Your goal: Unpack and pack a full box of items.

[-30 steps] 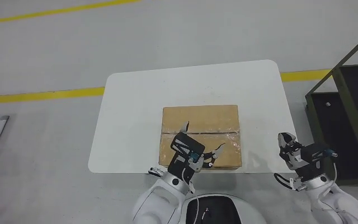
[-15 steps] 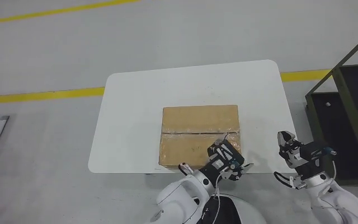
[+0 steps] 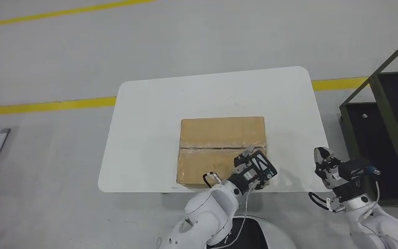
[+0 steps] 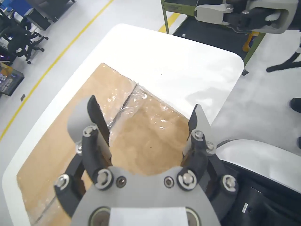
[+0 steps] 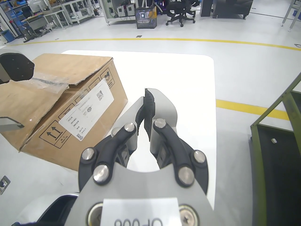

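Box point(image 3: 222, 149) sits shut on the table point(image 3: 149, 118), its near right corner directly under the left gripper point(image 4: 145, 104). Over the past second that gripper has swung along the near flap from about the box's middle. It then edged slightly forward over the lid. Its fingers are spread wide with nothing between them. The right gripper point(image 5: 147, 101) has hardly stirred. It hangs off the table's side edge with its pads pressed together and empty, the box off to one side of it and well apart.

The box itself has not shifted, and both flaps are still down, so unpacking has not really begun. The left gripper's new spot puts the taped seam point(image 4: 128, 99) just ahead of its fingertips, which suggests it is lining up on the tape end or the flap edge there.

The tape looks crumpled and partly loose along the seam. From the right wrist, the near flap's edge is ragged and slightly raised at the corner. That gap may offer a finger-hold, though the tape probably still ties the flaps together.

A white label point(image 5: 87, 111) is on the box's side facing the right gripper. A green-framed cart point(image 3: 373, 106) stands close beyond that gripper, off the table, and would limit any wide outward swing. Bare tabletop lies ahead of the left gripper, past the box.
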Tool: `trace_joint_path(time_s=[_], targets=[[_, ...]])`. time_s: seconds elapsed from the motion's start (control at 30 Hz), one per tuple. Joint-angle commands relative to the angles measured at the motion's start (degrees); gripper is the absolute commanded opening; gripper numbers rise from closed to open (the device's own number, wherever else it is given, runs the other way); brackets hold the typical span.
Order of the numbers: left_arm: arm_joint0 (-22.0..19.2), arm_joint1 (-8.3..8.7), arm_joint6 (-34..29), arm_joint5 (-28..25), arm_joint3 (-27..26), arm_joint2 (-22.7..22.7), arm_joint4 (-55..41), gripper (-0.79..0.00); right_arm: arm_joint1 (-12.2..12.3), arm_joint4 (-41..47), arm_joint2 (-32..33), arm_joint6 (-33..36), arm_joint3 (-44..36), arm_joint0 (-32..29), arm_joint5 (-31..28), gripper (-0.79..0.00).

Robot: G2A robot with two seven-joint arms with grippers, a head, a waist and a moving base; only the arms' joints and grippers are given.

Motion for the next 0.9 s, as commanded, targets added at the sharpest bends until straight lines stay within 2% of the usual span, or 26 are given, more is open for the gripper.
trace_joint_path(time_s=[0.0,0.17,0.23,0.27,0.4,0.57,0.67,0.7,0.73,0.8,0.83,0.87], targets=[[-0.81,-0.21,-0.42,0.08,0.3,0.01,0.15,-0.062,-0.02,0.0,-0.01,0.09,-0.08,0.02,-0.09,-0.785],[-3.29,-0.57,-1.84,-0.94,2.55,0.12,3.16,-0.206,-0.08,-0.18,-0.29,0.39,0.12,0.51,-0.11,-0.785],[-4.53,-0.59,-2.03,-3.16,3.77,0.76,5.92,-0.219,-0.1,-0.23,-0.42,0.42,0.2,0.66,-0.16,-0.785],[-4.83,-0.62,-2.04,-4.19,4.47,1.04,6.51,-0.259,-0.12,-0.25,-0.46,0.41,0.27,0.72,-0.17,-0.785],[-5.98,-0.78,-2.63,-6.26,5.94,1.58,8.91,-0.259,-0.17,-0.27,-0.54,0.43,0.48,0.84,-0.04,-0.785],[-7.03,-1.03,-1.9,-6.37,7.04,2.14,12.6,-0.305,-0.23,-0.33,-0.54,0.45,0.57,0.93,0.07,-0.785],[-7.25,-1.11,-1.46,-6.5,7.14,2.15,14.12,-0.416,-0.24,-0.38,-0.57,0.67,0.66,1.04,-0.01,-0.785],[-7.36,-1.1,-1.23,-6.67,7.11,2.18,15.1,-0.431,-0.25,-0.37,-0.58,0.7,0.7,1.11,-0.09,-0.785],[-7.3,-1.09,-0.96,-6.58,7.07,2.08,15.64,-0.511,-0.26,-0.37,-0.59,0.72,0.75,1.17,-0.12,-0.785],[-7.05,-1.1,-0.61,-6.12,6.98,1.69,16.33,-0.739,-0.28,-0.41,-0.68,0.75,0.87,1.32,-0.12,-0.785],[-6.89,-1.1,-0.42,-5.94,6.98,1.56,16.78,-0.785,-0.29,-0.41,-0.77,0.77,0.96,1.39,-0.18,-0.785],[-6.75,-1.08,-0.31,-5.92,6.99,1.35,17.13,-0.785,-0.3,-0.44,-0.85,0.83,1.06,1.48,-0.21,-0.785]])
